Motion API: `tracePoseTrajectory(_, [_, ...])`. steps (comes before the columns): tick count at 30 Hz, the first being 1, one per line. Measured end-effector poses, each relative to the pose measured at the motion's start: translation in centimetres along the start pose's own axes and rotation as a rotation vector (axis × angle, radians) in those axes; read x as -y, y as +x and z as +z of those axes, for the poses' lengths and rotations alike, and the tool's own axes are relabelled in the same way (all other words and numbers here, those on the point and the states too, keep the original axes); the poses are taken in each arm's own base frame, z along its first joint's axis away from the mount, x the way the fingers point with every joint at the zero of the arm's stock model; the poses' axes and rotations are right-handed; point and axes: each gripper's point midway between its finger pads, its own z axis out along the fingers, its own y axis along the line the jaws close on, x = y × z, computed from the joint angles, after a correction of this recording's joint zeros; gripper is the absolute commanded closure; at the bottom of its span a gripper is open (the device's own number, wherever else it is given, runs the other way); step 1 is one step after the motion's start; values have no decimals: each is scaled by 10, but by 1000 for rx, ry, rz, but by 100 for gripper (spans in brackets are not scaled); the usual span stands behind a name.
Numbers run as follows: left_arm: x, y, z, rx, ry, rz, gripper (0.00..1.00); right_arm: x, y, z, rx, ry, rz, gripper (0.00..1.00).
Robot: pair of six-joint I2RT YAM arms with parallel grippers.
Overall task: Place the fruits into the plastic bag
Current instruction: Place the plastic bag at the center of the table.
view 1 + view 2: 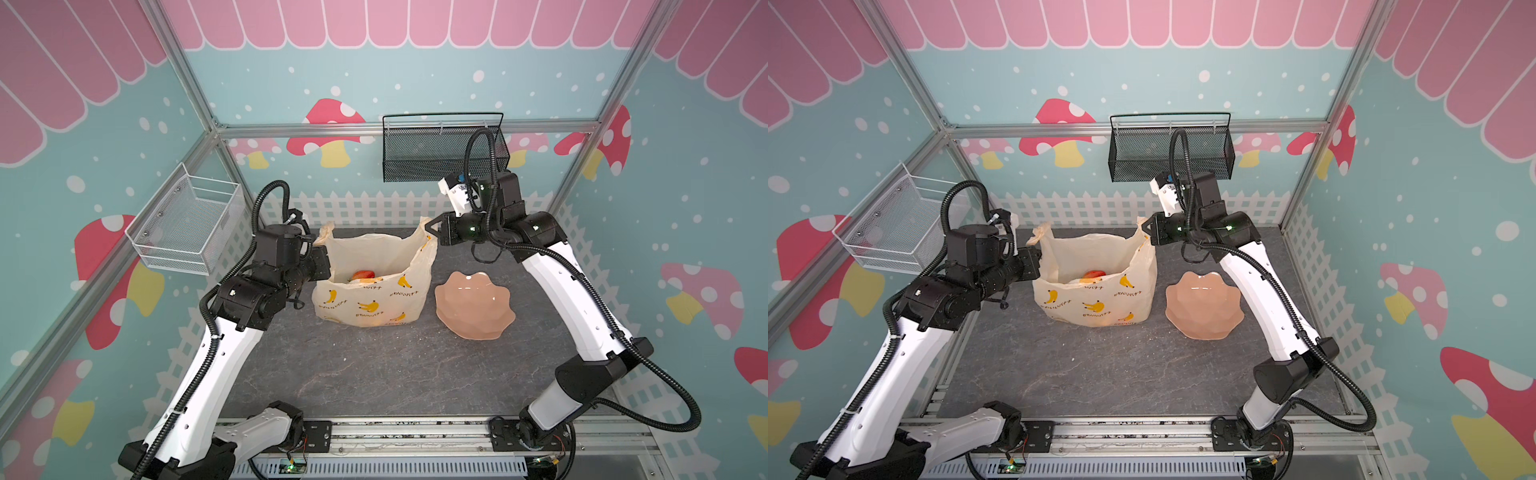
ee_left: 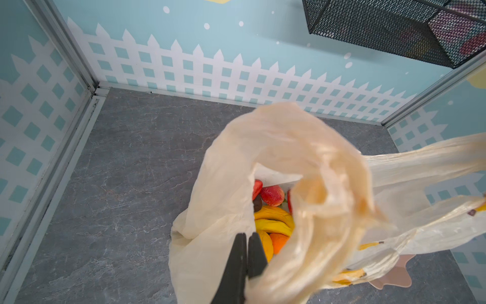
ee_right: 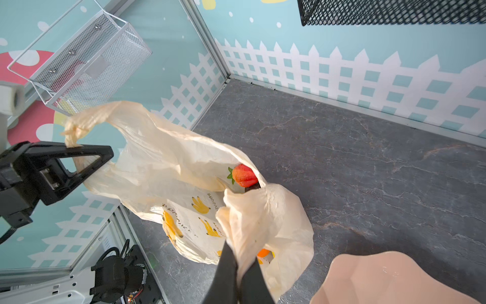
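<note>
On the grey marbled tabletop (image 1: 374,374), between mushroom-print walls (image 1: 324,124), left gripper (image 2: 246,237) and right gripper (image 3: 239,252) pinch tight on handles of the plastic bag (image 1: 370,299)

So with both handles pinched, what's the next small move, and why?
Probably release the handles: the left gripper and right gripper are shut on a loop of the plastic bag, the fruits lie inside, and the pink plate looks bare.

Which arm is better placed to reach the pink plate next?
The right: the pink plate lies beside the plastic bag on that arm's side. But the right gripper, shut on a bag handle, must release first.
</note>
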Motion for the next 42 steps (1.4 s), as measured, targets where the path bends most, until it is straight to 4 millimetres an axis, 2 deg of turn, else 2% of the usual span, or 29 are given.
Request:
tracePoseTrajectory(3, [-8,8,-2,2,-27,-19,100,-1,7,-4,6,-7,2,100])
tracePoseTrajectory(5, [-12,11,-6,8,-40,-26,99,-1,21,0,-7,-29,15,100])
tracePoseTrajectory(9, [-18,23,-3,-6,-50,-44,95,9,64,24,-76,-72,74,100])
tracePoseTrajectory(11, [-21,32,2,-22,-59,-54,92,18,94,40,-139,-77,120,100])
tracePoseTrajectory(13, [-23,37,2,-29,-62,-65,88,23,113,47,-183,-75,151,96])
tracePoseTrajectory(14, [-23,37,1,-25,-60,-70,85,23,116,48,-192,-76,156,93])
tracePoseTrajectory(16, [-21,32,-4,-2,-45,-84,74,20,110,46,-172,-91,148,87])
tracePoseTrajectory(19, [-13,23,-12,24,-3,-111,56,11,94,39,-131,-115,127,71])
tracePoseTrajectory(22, [-5,10,-20,56,36,-136,36,2,76,32,-89,-140,112,46])
tracePoseTrajectory(26, [-1,-5,-40,119,69,-161,21,-8,54,18,-33,-153,81,16])
tracePoseTrajectory(29, [-1,-16,-59,172,86,-171,16,-14,38,3,9,-146,51,3])
tracePoseTrajectory(30, [-1,-19,-65,189,91,-172,14,-16,32,-3,27,-138,39,0])
tracePoseTrajectory(35, [-7,-26,-76,230,66,-175,6,-13,8,-39,115,-55,-8,3])
tracePoseTrajectory(38, [-18,-22,-71,208,13,-180,0,-3,-4,-62,162,19,-24,3])
tracePoseTrajectory(42, [-42,-17,-57,172,-89,-206,0,24,-8,-83,187,134,-13,3])
